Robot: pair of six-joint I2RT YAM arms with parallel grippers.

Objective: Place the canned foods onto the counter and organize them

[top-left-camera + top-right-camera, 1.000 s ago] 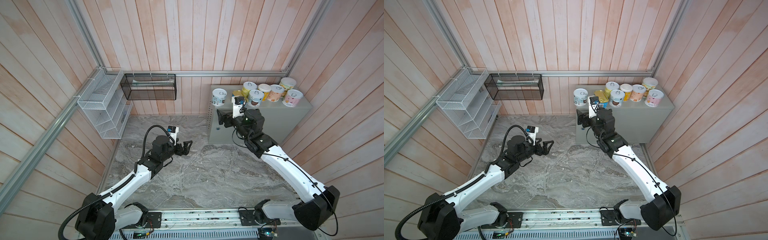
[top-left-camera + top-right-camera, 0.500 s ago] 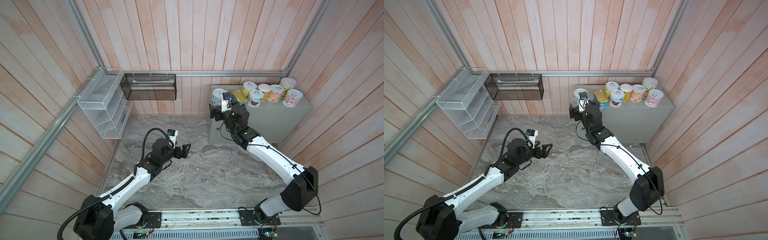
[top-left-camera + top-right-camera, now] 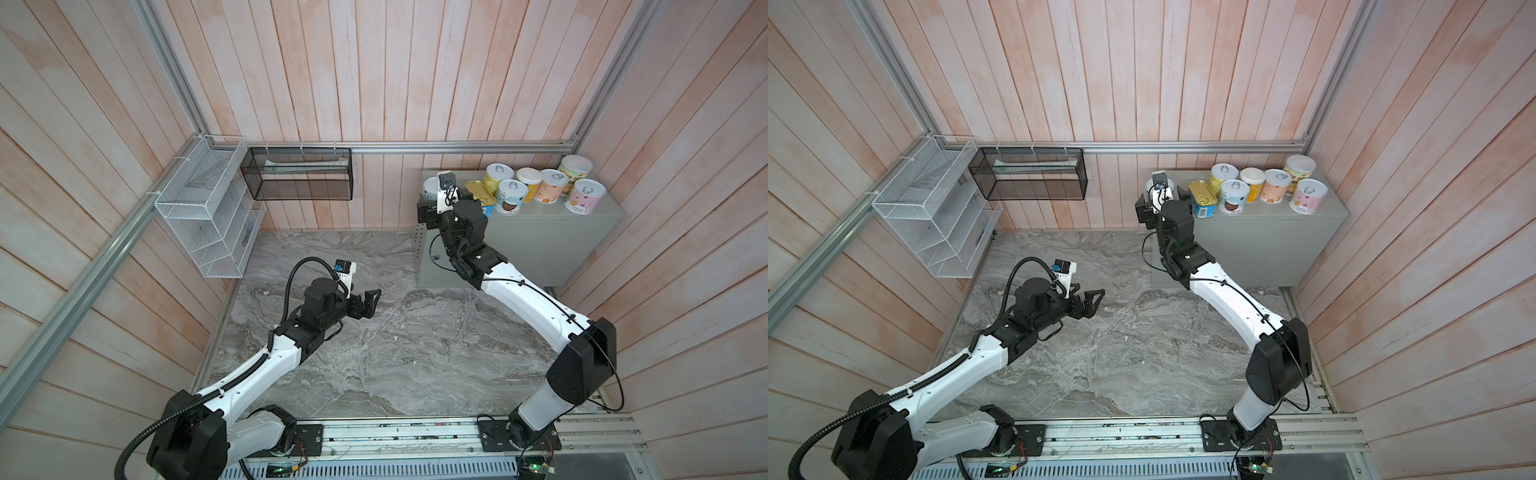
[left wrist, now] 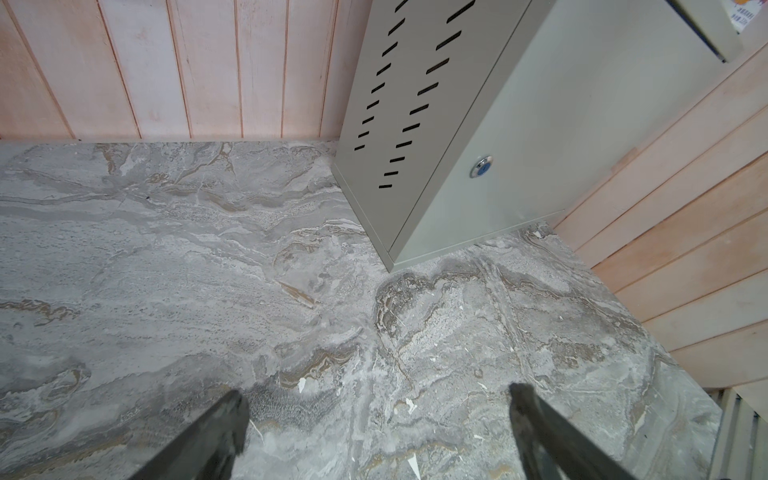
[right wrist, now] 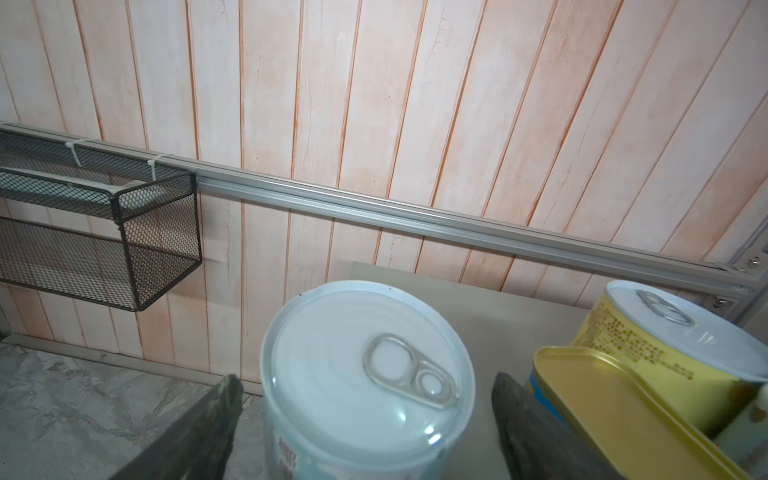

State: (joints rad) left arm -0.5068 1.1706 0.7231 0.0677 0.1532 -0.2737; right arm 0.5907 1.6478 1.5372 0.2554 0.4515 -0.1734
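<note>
One rectangular tin (image 5: 623,399) beside right hand (image 5: 368,384), black basket (image 5: 158,249) beyond

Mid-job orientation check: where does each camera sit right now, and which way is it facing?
Top views: high over the base rail, looking down and back at the marbled slab, the counter and the canned foods; both arms show.
Left wrist: low over the slab, facing the counter's lock; open left gripper fingers show.
Right wrist: at the counter's end, facing the back wall and black mesh basket; right gripper fingers flank a white-topped can.
Shared: all four show the counter.
</note>
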